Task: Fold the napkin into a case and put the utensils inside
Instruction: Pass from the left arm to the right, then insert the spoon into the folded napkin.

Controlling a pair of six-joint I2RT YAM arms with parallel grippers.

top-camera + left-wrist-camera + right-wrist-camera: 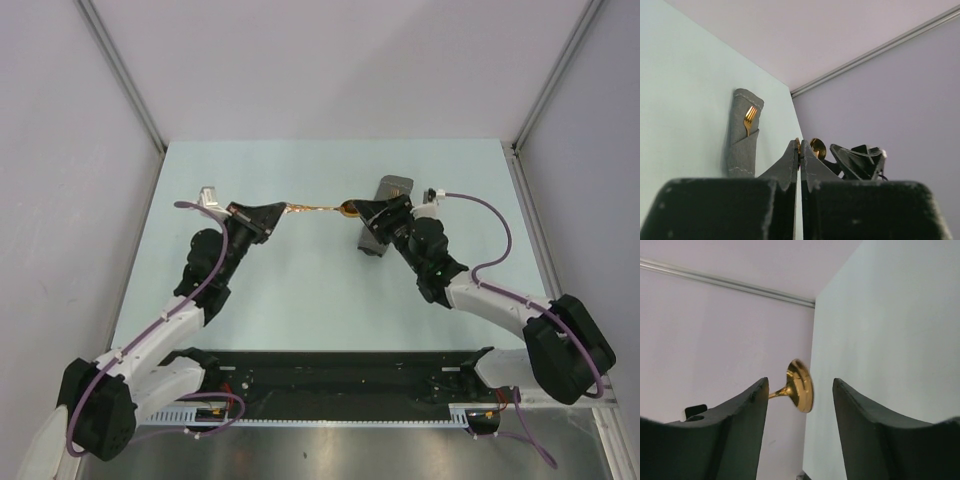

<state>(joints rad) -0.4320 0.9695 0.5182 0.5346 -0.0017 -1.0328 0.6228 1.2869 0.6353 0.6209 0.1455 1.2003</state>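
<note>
Napkin folding is done: the case [397, 186] lies on the tabletop [300, 300] at about 2 o'clock from centre, and the fork [750, 118] is already in its pocket with the tines poking out.

Step in hand looks like a spoon handover, left to right. The spoon [318, 209] lies 9-to-3 between the arms, bowl at the 3 o'clock end, apparently lifted off the tabletop.
- Left gripper [282, 212]: fingers [790, 165] pressed together, clamped on the spoon handle.
- Right gripper [358, 208]: fingers [747, 420] apart, one either side of the bowl. I see gaps on both sides and no contact. It hangs just left of the case, high above the tabletop.

Next move, as I read it: bring the right fingers in on the bowl or neck, confirm the grip, then release the left. After that, turn the spoon handle-first toward the pocket mouth beside the fork. The bowl is curved and shiny, so I'd expect slip. A grip at the neck seems safer.
</note>
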